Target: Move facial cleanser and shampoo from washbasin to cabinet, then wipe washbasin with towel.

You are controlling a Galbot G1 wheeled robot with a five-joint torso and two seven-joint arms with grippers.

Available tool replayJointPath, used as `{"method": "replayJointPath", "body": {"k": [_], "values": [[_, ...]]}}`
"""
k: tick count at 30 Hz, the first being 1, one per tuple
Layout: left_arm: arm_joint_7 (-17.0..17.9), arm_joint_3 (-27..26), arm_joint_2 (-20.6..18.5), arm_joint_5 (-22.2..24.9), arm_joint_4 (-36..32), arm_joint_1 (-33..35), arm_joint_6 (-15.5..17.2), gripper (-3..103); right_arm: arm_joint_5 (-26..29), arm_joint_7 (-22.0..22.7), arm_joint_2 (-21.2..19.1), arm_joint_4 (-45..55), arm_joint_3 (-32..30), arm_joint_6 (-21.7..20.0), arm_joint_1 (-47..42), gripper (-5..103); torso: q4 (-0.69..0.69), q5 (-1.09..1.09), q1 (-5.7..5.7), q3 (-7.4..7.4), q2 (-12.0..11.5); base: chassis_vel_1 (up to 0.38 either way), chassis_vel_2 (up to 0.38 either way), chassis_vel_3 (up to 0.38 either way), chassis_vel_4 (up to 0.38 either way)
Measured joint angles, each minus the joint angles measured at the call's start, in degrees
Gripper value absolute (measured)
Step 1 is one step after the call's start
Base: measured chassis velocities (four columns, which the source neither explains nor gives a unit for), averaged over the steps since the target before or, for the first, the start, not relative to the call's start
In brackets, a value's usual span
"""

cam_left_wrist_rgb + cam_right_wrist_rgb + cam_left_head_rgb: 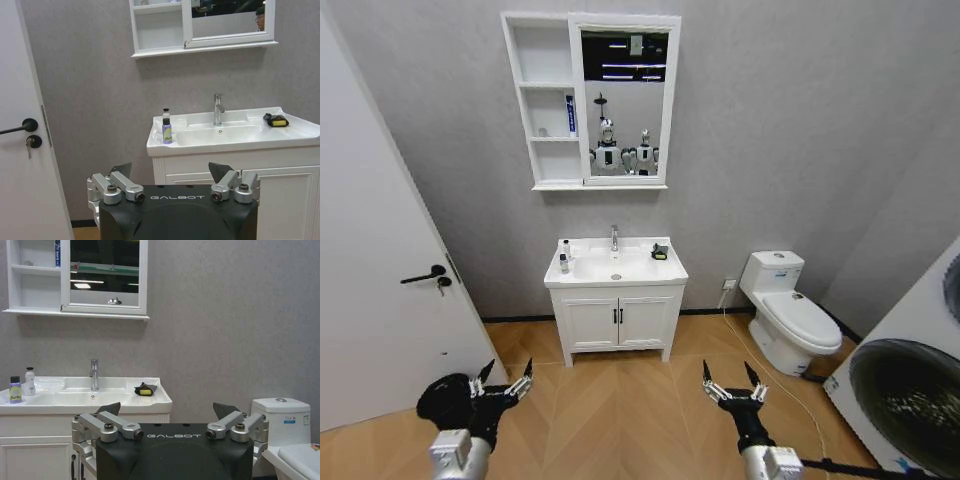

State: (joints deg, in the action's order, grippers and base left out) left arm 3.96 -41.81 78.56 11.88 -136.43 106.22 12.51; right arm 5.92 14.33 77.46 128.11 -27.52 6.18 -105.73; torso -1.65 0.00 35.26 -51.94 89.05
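The white washbasin (582, 279) stands against the far wall. On its left rim are two small bottles: a purple one with a black cap (15, 390) and a white one (30, 382). I cannot tell which is the facial cleanser and which the shampoo. In the left wrist view the purple bottle (167, 133) stands in front of the other. The black and yellow towel (660, 252) lies on the right rim. The cabinet (548, 100) hangs above. My left gripper (502, 378) and right gripper (732, 380) hover open and empty over the floor, well short of the basin.
A white door (380, 290) with a black handle is at the left. A toilet (788, 315) stands right of the vanity, and a washing machine (910, 390) is at the far right. A blue tube (570, 115) stands on a cabinet shelf. Wooden floor lies between me and the vanity.
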Motion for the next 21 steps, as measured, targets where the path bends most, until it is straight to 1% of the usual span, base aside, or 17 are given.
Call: {"method": "replayJointPath", "body": {"k": [5, 10, 19, 21], "values": [[0.01, 0.33, 0.32, 0.02, -0.18, 0.15, 0.02, 89, -0.74, -0.34, 0.39, -0.26, -0.18, 1.72, -0.15, 100, 0.00, 0.00, 0.00, 0.00, 0.00, 0.000, 0.000, 0.000, 0.000], [0.71, -0.53, 0.70, 1.59, -0.75, -0.19, 0.41, 89, -1.79, -0.45, 0.73, -0.56, -0.82, 3.86, -0.57, 100, -0.01, 0.00, 0.00, 0.00, 0.00, 0.000, 0.000, 0.000, 0.000], [0.82, -0.33, 1.21, 1.64, -1.02, -0.15, 0.58, 89, -1.47, -0.87, 0.90, 0.47, -1.03, 3.65, -1.45, 100, 0.00, 0.00, 0.00, 0.00, 0.00, 0.000, 0.000, 0.000, 0.000], [0.93, -0.81, 1.15, 2.18, -1.40, -0.08, 0.69, 89, -0.65, -0.94, 0.94, 0.20, -0.80, 3.36, -1.58, 100, 0.00, 0.01, 0.00, 0.00, 0.00, 0.000, 0.000, 0.000, 0.000]]}}
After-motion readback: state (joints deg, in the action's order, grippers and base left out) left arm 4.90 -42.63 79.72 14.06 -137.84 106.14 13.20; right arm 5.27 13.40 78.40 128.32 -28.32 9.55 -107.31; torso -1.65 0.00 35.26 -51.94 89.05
